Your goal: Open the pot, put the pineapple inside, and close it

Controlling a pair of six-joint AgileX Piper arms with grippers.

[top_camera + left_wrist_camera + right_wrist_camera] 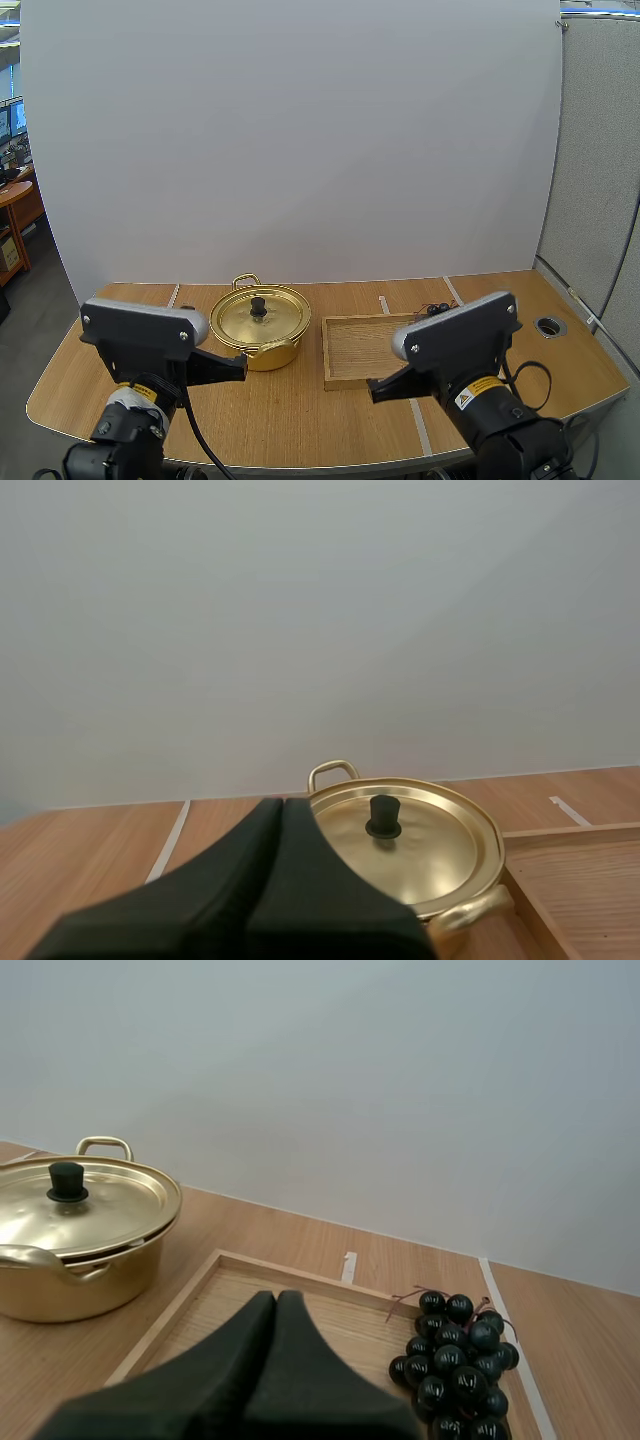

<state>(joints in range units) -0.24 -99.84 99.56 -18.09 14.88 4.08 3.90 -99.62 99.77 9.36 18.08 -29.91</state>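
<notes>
Well, grapes (455, 1360) in tray (330, 1315) (pot (70, 1275) lidded).

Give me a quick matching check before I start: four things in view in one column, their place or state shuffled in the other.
Things:
1. lid
2. grapes
3. wooden tray
4. left hand

Places or states:
A. shut on nothing
B. dark, at the tray's far right corner
C. seated on the gold pot
D. shallow, lying just right of the pot

Pairs: 1-C, 2-B, 3-D, 4-A.
</notes>
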